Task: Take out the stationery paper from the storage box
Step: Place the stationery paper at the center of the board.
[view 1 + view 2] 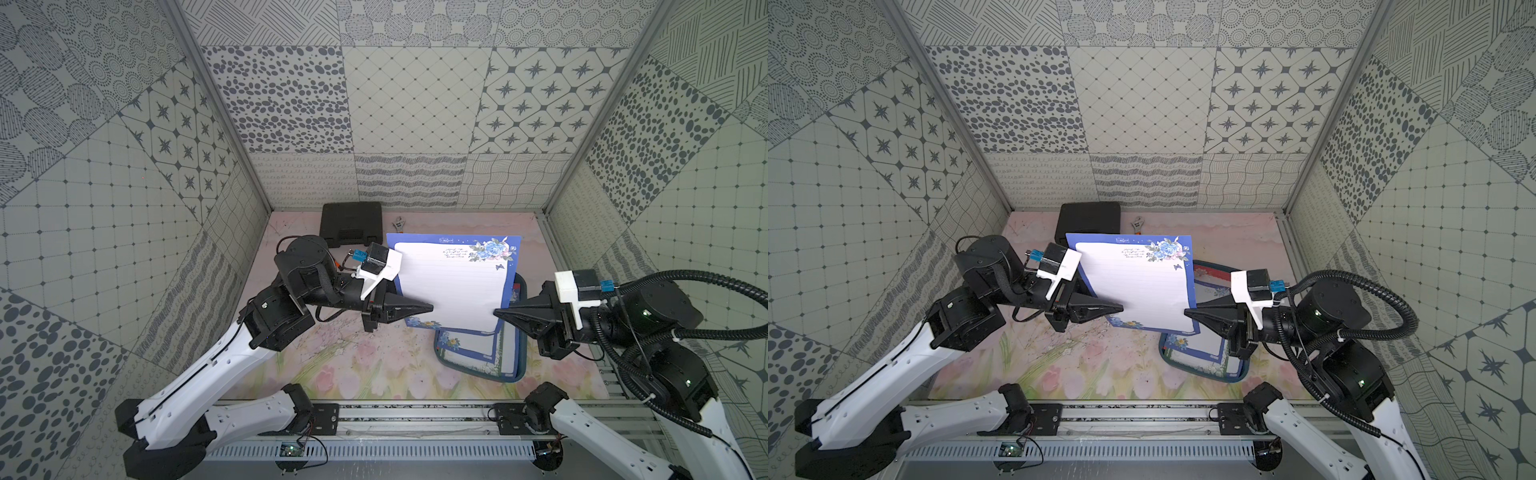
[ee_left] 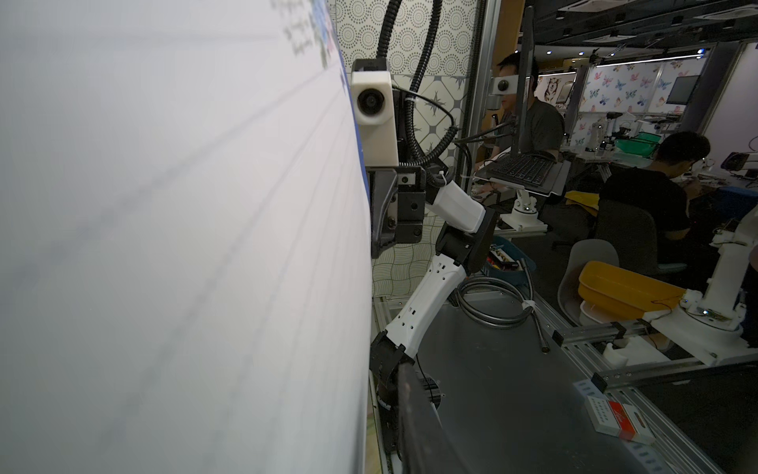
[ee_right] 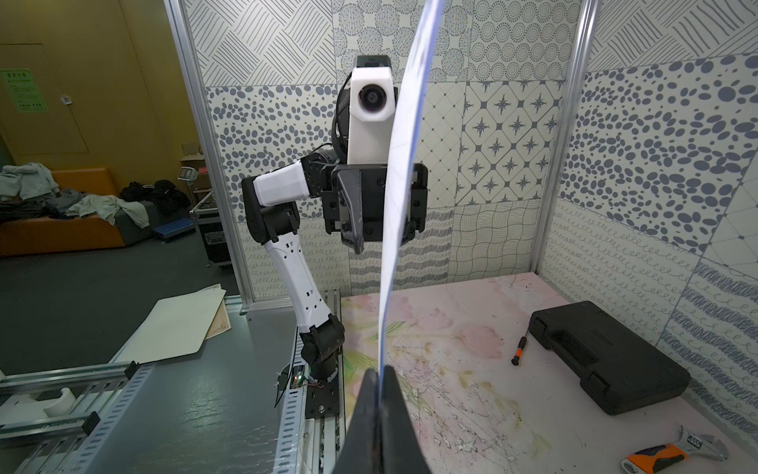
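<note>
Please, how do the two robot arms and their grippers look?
The left arm and right arm have white shells and black joints. The left gripper and right gripper have black pointed fingers and carry white camera blocks with blue plugs. A black ribbed hose loops over the right arm.

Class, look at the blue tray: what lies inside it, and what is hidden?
Bordered sheets lie stacked in the tray, a blue-bordered one on top, a red border showing at the far end. The lifted sheet and right gripper cover the middle.

White arm links (image 1: 199, 378), black joints (image 1: 280, 324), black pointed fingers (image 1: 409, 309), ribbed black cable (image 1: 698, 277)
</note>
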Controlling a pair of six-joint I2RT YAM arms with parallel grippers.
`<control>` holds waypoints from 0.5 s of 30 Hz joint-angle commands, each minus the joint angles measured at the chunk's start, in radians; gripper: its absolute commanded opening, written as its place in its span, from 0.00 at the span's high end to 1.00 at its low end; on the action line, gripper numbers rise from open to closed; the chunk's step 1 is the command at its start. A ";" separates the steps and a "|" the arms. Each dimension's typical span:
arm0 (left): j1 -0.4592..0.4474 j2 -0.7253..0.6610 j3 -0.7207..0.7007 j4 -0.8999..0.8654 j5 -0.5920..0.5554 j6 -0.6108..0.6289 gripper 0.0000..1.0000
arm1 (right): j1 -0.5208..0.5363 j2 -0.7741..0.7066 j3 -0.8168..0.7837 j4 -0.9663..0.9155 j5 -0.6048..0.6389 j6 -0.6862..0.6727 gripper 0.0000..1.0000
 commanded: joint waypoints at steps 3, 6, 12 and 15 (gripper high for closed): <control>-0.005 0.019 0.047 0.053 -0.058 -0.069 0.79 | 0.004 -0.058 -0.040 0.084 -0.019 0.000 0.99; -0.005 0.036 0.073 0.022 -0.070 -0.087 0.80 | 0.004 -0.085 -0.065 0.101 -0.017 0.000 1.00; -0.006 0.071 0.082 0.039 -0.074 -0.143 0.67 | 0.004 -0.110 -0.109 0.162 -0.033 0.032 1.00; -0.007 0.096 0.086 0.047 -0.067 -0.157 0.55 | 0.004 -0.107 -0.120 0.180 -0.044 0.039 1.00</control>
